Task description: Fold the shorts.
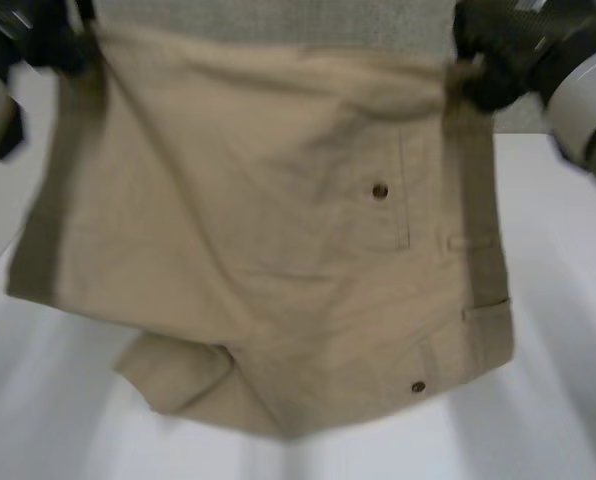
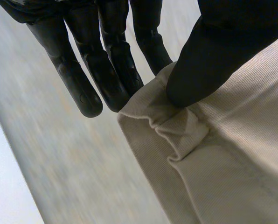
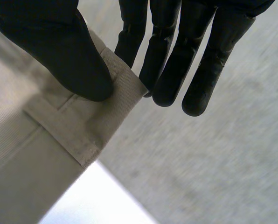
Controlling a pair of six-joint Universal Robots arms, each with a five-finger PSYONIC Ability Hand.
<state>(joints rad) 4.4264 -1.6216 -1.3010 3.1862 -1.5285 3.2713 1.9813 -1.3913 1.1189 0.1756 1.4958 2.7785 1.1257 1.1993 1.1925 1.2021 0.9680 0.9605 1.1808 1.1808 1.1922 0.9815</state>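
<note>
Beige shorts (image 1: pixel 248 230) hang spread out above the white table (image 1: pixel 563 400), lifted by their two upper corners. The waistband with belt loops (image 1: pixel 486 310) runs down the edge under my right hand, and two dark buttons (image 1: pixel 380 190) show on the back pockets. My left hand (image 1: pixel 53 40) is at the upper left corner; its wrist view shows the thumb (image 2: pixel 209 60) pinching a bunched hem corner (image 2: pixel 167 121) against straight fingers (image 2: pixel 111 70). My right hand (image 1: pixel 493 55) is at the upper right corner, its thumb (image 3: pixel 69 51) pressing the waistband end (image 3: pixel 115 93) against the fingers (image 3: pixel 176 60), beside a belt loop (image 3: pixel 59 130).
A grey textured surface (image 1: pixel 278 20) lies beyond the far edge of the table. The lowest part of the shorts (image 1: pixel 178 385) hangs in a loose fold close to the tabletop near me.
</note>
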